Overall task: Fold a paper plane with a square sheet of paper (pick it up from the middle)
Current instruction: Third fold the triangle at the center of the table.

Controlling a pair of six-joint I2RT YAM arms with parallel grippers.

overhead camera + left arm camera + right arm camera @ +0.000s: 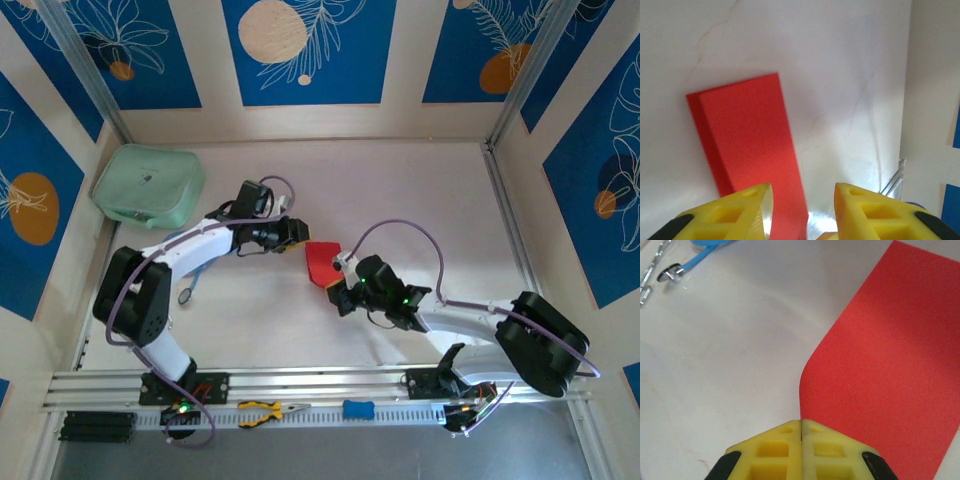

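White tabletop with cream walls and blue leaf-print panels around it. The only container is the mint-green pouch [150, 186], far left against the wall. It looks shut, so I can't tell what's in it, and nothing sits on top of it.

The square sheet of paper [322, 262] is bright red and lies about mid-table, between the two grippers. From the left wrist view the sheet [747, 145] is folded over into a long strip, with a second layer peeking out along its left edge.

The left gripper [289, 232] is just left of the sheet. Its yellow jaws [802, 207] stand apart, with the strip's near end running down next to one finger, and it isn't squeezing anything.

The right gripper [338, 286] is on the near side of the sheet. Its jaws [801, 427] are pressed together, pinching the edge of the paper [885, 365], which curls up into them.

On the near rail there are yellow-handled pliers [266, 410] and a small blue block [358, 409]. A blue thing with a metal end [190, 290] lies beside the left arm.
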